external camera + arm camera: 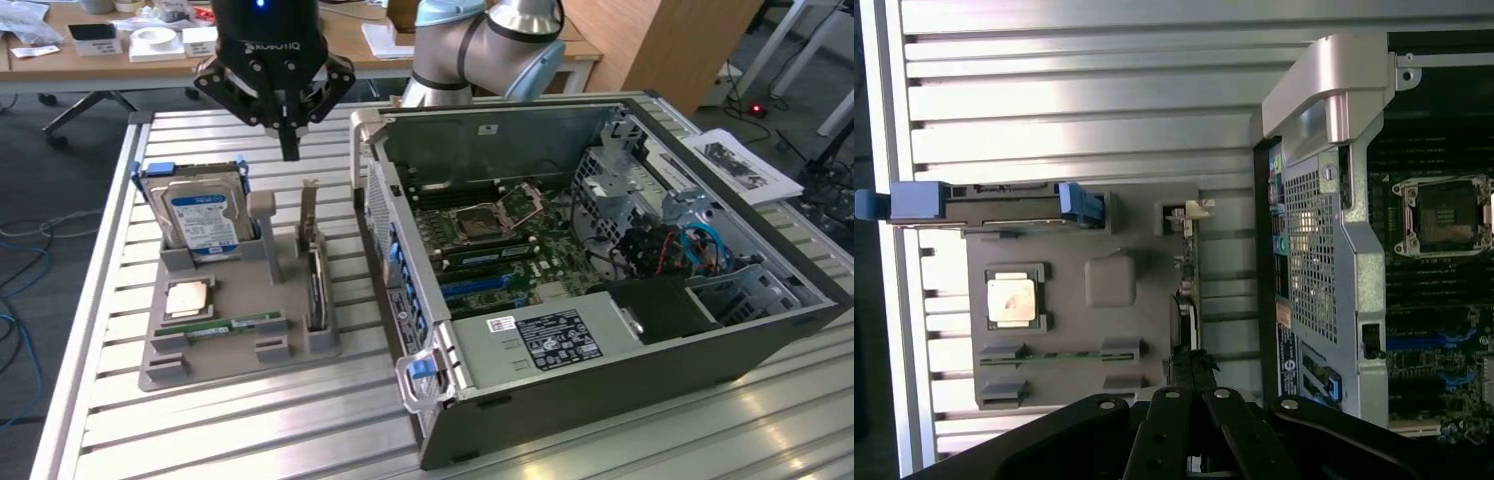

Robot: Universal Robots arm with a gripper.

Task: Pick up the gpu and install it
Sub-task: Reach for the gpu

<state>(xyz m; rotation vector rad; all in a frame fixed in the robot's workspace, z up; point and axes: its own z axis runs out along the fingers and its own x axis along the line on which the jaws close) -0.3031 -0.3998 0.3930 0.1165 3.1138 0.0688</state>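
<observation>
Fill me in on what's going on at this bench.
A robot arm's gripper hangs shut and holding nothing above a gray parts holder on the slatted table. The gpu stands on edge in that holder, just below the fingertips, not yet picked up. A hard drive, a processor chip and a memory stick sit in the same holder. The open computer case lies to the exterior view's right.

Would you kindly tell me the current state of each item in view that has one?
Black robot gripper: shut, empty, above the grey plastic tray.
Green circuit-board gpu with silver bracket: standing on edge in tray, unheld.
Silver hard drive with blue label: upright in tray.
Dark metal computer case: lying open, motherboard exposed.
</observation>
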